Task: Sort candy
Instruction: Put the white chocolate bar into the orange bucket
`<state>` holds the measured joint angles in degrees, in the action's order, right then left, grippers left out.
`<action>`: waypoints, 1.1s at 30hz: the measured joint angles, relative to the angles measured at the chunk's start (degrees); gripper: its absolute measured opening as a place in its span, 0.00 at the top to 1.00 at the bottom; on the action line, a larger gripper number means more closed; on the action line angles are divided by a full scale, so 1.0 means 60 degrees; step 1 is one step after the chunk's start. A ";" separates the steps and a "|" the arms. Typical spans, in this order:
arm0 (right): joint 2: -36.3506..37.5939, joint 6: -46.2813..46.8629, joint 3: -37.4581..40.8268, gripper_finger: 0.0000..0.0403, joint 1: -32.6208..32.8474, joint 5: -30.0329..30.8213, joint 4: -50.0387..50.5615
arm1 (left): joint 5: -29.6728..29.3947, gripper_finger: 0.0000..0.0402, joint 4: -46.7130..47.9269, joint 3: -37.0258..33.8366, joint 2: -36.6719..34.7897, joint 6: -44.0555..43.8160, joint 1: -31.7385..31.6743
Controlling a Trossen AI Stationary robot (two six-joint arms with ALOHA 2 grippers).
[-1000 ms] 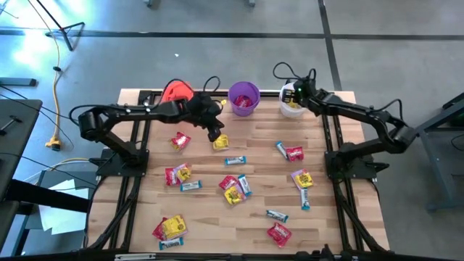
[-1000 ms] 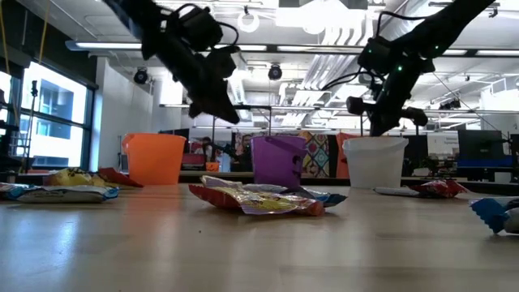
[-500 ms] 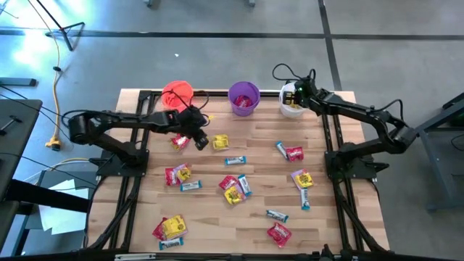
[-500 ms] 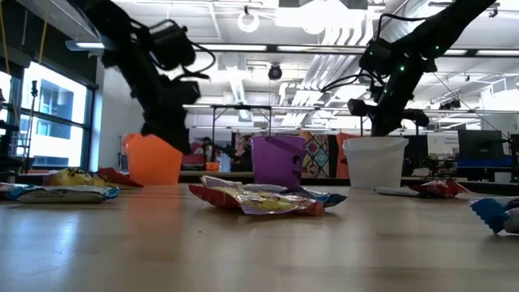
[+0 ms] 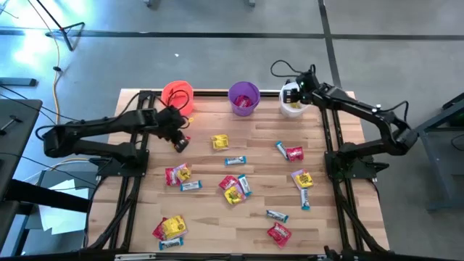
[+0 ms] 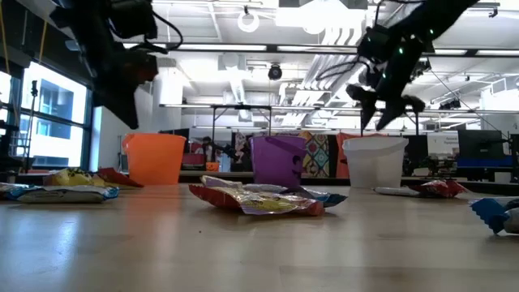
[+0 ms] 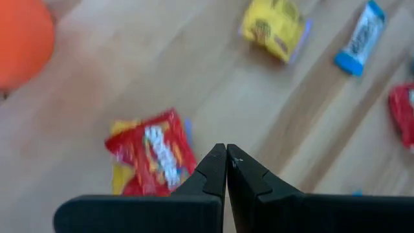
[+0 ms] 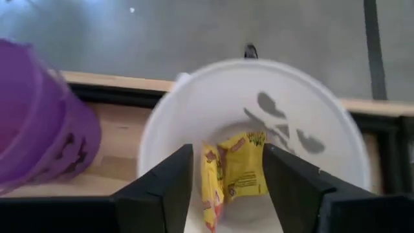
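Note:
Many small candy packets lie flat on the wooden table (image 5: 210,217): red ones, yellow ones and slim blue-and-white bars. My left gripper (image 7: 226,154) is shut and empty, hovering above a red packet (image 7: 157,155) that lies on a yellow one, near the orange cup (image 5: 177,94). A yellow packet (image 5: 220,141) and a blue bar (image 5: 235,160) lie to its right. My right gripper (image 8: 226,165) is open above the white cup (image 5: 292,104), in which a yellow packet (image 8: 236,171) lies. The purple cup (image 5: 243,98) holds pink packets.
The three cups stand in a row along the far edge. Loose packets are scattered over the middle and near part of the table, with a cluster at the near left (image 5: 169,228). Black frame rails (image 5: 136,181) run along both table sides.
My left gripper has swung from beside the yellow packet toward the table's left edge, staying above the table, and now hangs over the red packet near the orange cup. My right gripper has risen a little above the white cup.

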<state>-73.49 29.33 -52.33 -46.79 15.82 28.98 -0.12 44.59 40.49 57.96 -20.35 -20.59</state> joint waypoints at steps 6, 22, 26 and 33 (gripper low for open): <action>0.0003 -0.1839 -0.1903 0.72 0.0447 -0.0152 0.1497 | 0.1258 1.00 0.0646 0.0000 -0.0422 -0.0100 0.1184; 0.0357 -0.3262 -0.1954 0.90 0.0492 -0.2612 0.1802 | -0.0881 1.00 -0.1805 -0.0382 0.0627 -0.4337 0.8407; 0.0382 -0.3472 -0.1947 0.90 0.0470 -0.2574 0.1779 | -0.1037 0.95 -0.2827 -0.0382 0.1695 -0.4710 0.8909; 0.0386 -0.3724 -0.1947 0.90 0.0388 -0.2724 0.1784 | -0.1200 0.78 -0.3164 -0.0382 0.3090 -0.4913 0.8454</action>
<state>-71.18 6.98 -64.01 -44.46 -0.53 39.68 -7.32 25.61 38.20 76.50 -49.83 30.14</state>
